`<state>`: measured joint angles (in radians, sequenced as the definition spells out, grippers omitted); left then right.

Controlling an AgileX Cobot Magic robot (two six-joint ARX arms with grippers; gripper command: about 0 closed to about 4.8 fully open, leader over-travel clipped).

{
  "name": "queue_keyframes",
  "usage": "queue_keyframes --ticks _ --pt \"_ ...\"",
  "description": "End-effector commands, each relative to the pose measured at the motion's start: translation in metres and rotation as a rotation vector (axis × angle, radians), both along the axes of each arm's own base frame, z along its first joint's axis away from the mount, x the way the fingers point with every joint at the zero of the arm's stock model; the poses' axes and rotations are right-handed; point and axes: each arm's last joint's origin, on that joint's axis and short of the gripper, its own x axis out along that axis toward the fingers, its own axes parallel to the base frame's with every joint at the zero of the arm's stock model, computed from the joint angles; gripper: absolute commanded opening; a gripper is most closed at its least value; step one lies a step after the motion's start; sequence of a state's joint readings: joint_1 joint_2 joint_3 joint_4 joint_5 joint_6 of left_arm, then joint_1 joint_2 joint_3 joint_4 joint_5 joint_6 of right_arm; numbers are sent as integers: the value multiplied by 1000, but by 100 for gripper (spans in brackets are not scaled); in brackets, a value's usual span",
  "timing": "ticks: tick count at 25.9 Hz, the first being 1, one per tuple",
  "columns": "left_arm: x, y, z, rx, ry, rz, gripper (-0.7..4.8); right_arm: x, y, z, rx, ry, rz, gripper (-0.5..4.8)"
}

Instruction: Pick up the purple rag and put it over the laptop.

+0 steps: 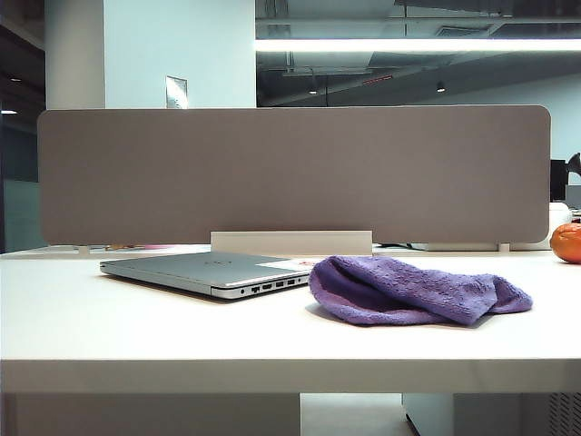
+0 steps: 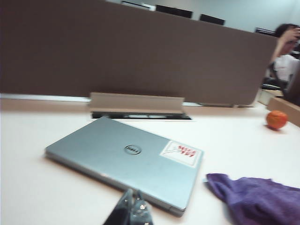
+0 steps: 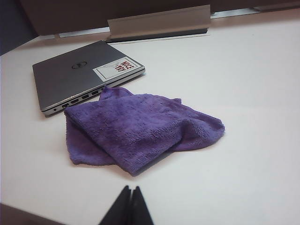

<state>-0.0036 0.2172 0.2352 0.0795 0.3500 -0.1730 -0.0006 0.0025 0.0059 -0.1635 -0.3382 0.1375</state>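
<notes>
Presently the approach step is judged in hand: the purple rag [image 3: 140,129], crumpled just beside the closed laptop [image 3: 79,75], must next be reached by the left gripper near the laptop, pressed together like the right gripper, and the claw spread.

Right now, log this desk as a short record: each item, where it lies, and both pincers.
laptop: thin silver-grey closed laptop, flat on the white table, sticker on lid
rag: crumpled lavender-purple terry rag, on the table beside the laptop's port side
orange: round orange fruit, far right edge
left pincer: shut, empty, near the laptop's front
right pincer: shut, empty, short of the rag
task state: rag not yet picked up
</notes>
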Motion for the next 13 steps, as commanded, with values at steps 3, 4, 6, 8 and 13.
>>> queue_keyframes --ticks 3,4,6,8,13 --pt "16 -2 22 16 -39 -80 -6 0 0 0 2 -13 3 22" --pt "19 -3 25 18 -46 -89 -6 0 0 0 2 -12 1 22" --pt "27 -3 31 20 -50 -108 -6 0 0 0 1 -12 -1 22" --pt "40 -4 37 21 -30 -134 -6 0 0 0 1 -12 -5 22" --pt "75 -27 46 80 12 -256 -6 0 0 0 0 -12 -5 22"
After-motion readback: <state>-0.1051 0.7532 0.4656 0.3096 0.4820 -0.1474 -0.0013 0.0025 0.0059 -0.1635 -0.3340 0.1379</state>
